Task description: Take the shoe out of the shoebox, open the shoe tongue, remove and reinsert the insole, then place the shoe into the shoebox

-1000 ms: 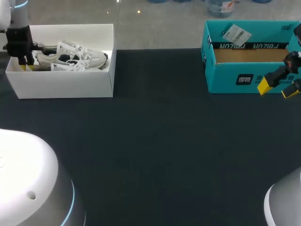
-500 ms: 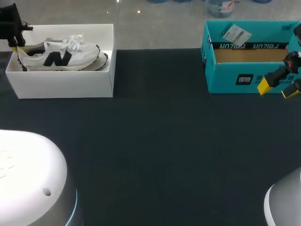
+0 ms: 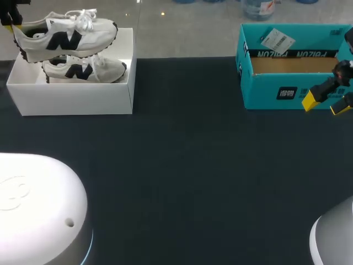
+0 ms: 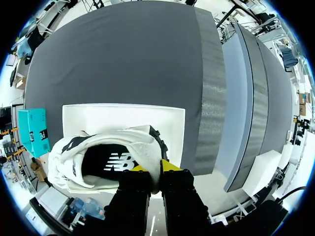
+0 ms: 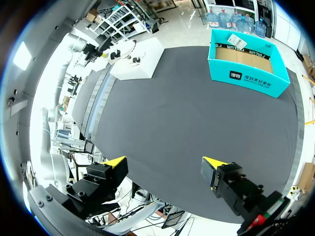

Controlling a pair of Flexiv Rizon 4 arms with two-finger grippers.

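Note:
A white shoe (image 3: 66, 36) with a black letter on its side hangs above the white shoebox (image 3: 71, 100) at the table's far left. My left gripper (image 3: 12, 22) is shut on its heel collar. In the left wrist view the gripper (image 4: 155, 169) pinches the heel edge of the shoe (image 4: 103, 162), whose dark insole shows, with the shoebox (image 4: 123, 115) below. A second, matching shoe (image 3: 83, 69) lies on its side in the box. My right gripper (image 3: 325, 105) stands open at the right edge, empty (image 5: 165, 162), far from the shoes.
A teal cardboard box (image 3: 292, 88) with a paper tag stands at the back right, just behind my right gripper; it also shows in the right wrist view (image 5: 248, 69). The dark table top (image 3: 187, 176) stretches between the two boxes.
My left gripper has lifted the shoe by its heel up and out of the shoebox, uncovering the second shoe inside. The right arm has not moved.

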